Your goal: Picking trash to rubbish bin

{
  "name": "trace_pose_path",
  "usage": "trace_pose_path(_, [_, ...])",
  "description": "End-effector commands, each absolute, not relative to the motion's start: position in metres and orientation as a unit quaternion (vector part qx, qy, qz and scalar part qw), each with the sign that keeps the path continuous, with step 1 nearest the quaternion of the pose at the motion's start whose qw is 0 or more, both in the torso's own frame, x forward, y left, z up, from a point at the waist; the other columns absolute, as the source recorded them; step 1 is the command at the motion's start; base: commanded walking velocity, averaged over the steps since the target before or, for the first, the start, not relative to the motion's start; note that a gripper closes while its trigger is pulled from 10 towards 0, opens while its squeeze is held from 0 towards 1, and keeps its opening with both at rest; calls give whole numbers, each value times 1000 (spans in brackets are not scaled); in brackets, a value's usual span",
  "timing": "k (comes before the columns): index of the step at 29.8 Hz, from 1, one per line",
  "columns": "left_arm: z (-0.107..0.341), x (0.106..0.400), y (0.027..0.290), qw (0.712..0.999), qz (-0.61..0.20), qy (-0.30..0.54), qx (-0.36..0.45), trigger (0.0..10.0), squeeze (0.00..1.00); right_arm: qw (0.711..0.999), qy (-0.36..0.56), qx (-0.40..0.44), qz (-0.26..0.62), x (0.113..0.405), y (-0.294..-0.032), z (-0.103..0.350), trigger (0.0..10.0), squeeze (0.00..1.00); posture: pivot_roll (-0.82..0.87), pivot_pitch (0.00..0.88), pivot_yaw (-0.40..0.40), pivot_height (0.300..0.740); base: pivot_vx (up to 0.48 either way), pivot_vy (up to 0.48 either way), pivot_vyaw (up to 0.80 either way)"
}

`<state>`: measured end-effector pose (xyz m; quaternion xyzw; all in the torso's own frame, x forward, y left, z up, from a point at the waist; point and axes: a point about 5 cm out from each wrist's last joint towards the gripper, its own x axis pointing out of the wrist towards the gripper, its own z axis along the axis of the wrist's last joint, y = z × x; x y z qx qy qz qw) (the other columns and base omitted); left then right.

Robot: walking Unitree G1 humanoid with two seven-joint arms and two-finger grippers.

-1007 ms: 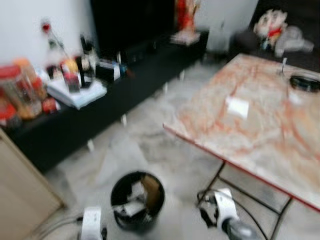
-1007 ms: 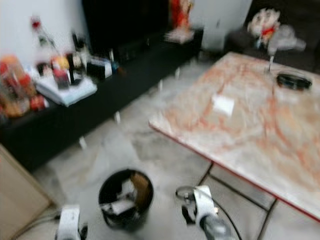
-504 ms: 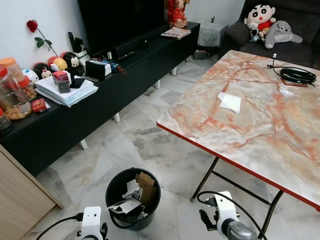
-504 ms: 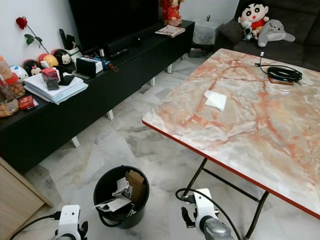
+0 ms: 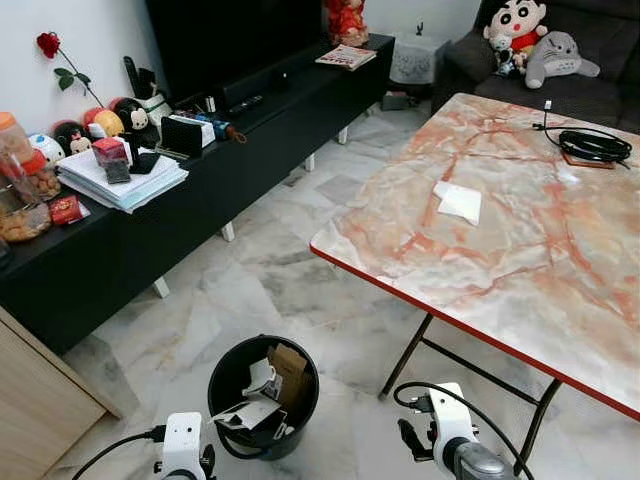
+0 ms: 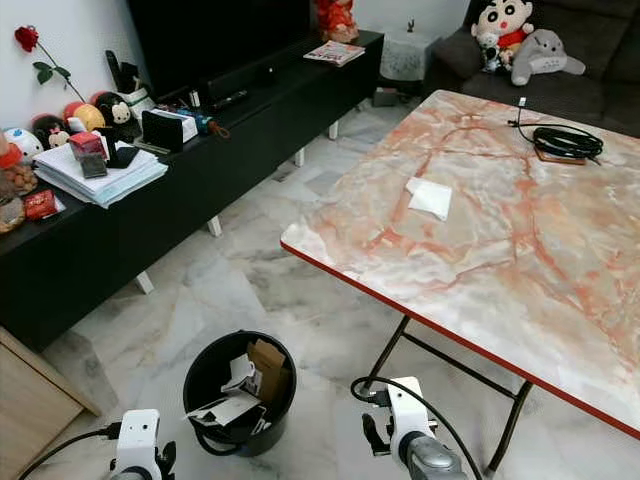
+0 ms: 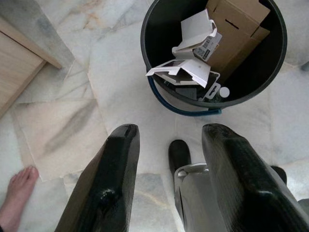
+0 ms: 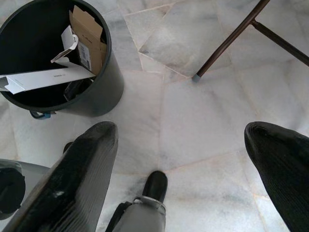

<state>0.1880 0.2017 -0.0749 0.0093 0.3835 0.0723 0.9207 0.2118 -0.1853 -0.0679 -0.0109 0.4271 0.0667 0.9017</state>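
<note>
A black rubbish bin stands on the marble floor just ahead, between my two arms. It holds brown cardboard and white paper packaging. A white piece of paper lies on the pink marble table to the right. My left gripper hangs low beside the bin, open with nothing between its fingers. My right gripper hangs over the floor near the table leg, open wide and holding nothing.
A long black TV bench along the left carries a paper stack, jars and small items. A coiled black cable lies far on the table. A sofa with plush toys stands behind. A person's bare foot is near the wooden cabinet.
The blurred view of a second ago is now sharp, and the camera has shifted slightly. Neither the arms nor the things have visibly moved.
</note>
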Motion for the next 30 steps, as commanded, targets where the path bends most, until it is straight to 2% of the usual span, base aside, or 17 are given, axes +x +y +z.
trace_pose_path(1, [-73, 190, 204, 923, 76, 378, 7, 10000, 0, 904, 423, -6, 66, 214, -185, -67, 10000, 0, -46, 9, -21, 740, 0, 0, 0])
trace_pose_path(7, [-73, 190, 204, 923, 76, 377, 6, 10000, 0, 904, 423, -6, 66, 213, -184, -67, 10000, 0, -44, 12, -21, 740, 0, 0, 0])
trace_pose_path(30, [-73, 190, 205, 924, 79, 375, 1, 10000, 0, 903, 425, -3, 67, 212, -184, -68, 10000, 0, -44, 20, -22, 740, -280, 0, 0])
